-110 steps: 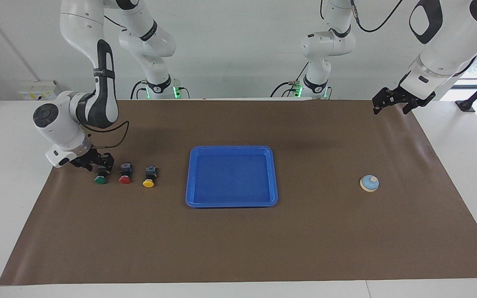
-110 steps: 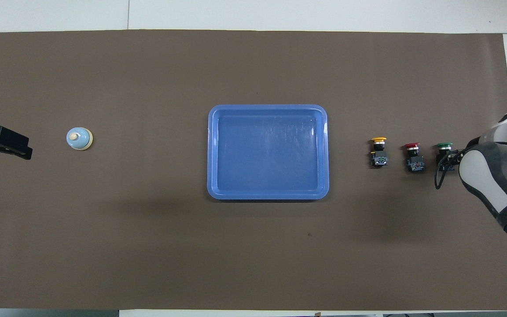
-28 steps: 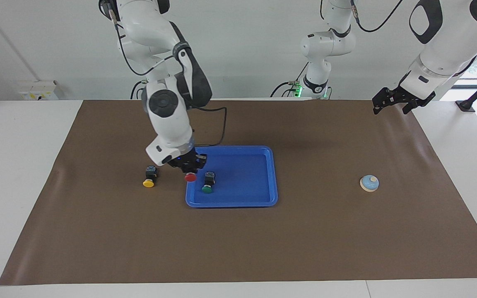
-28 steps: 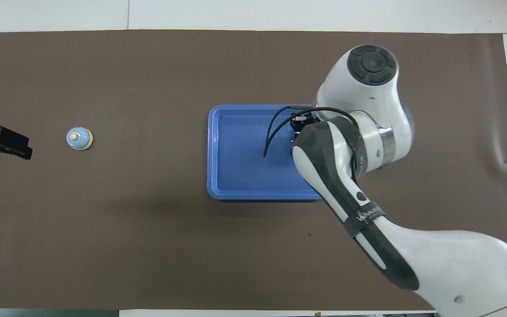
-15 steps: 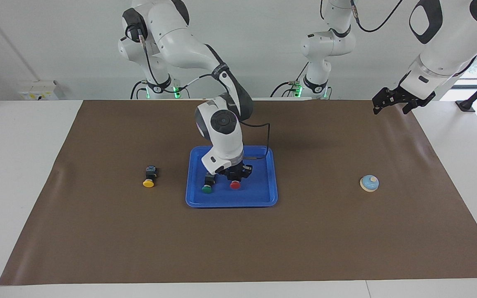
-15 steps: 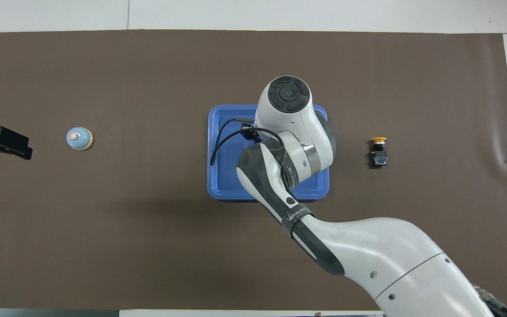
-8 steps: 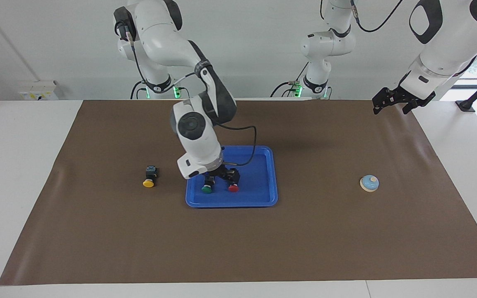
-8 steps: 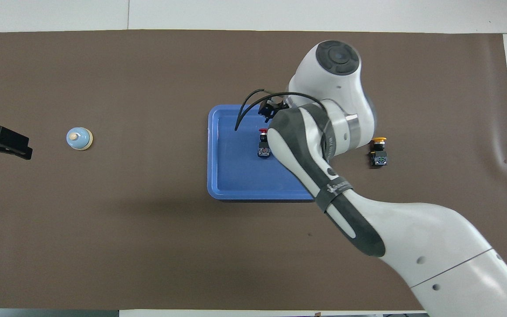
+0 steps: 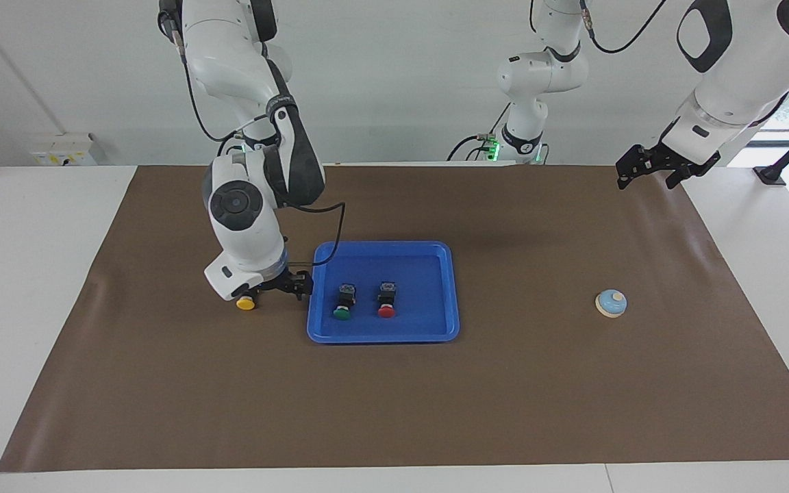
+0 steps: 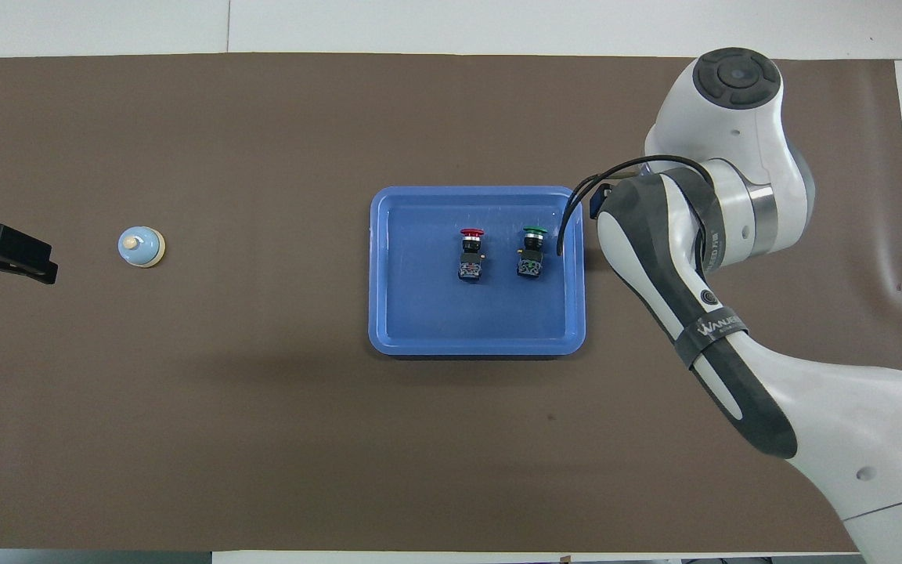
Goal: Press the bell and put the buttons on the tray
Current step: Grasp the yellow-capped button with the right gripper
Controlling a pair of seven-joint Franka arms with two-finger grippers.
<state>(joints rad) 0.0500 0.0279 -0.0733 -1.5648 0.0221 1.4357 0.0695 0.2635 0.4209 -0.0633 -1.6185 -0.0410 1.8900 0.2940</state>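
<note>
tray [image 9: 451,287] glossy blue plastic, rounded corners; both pincers agape, right pincer [image 9: 283,286] over mat.

right arm [image 10: 713,325] dark band: white lettering, apparently "WANJEE", with smaller print under it too small to read
elsewhere: no readable text, numbers or signs

Blue tray [image 9: 451,287] at mat centre. Green button [image 9: 343,305] and red button [image 9: 386,303] side by side inside tray. Right gripper [image 9: 283,286] low, just beside tray, jaws open, over yellow button [image 9: 246,303]. Bell [image 9: 611,303] well apart from tray, toward left arm's end. Left gripper [image 9: 648,166] raised, waiting.
</note>
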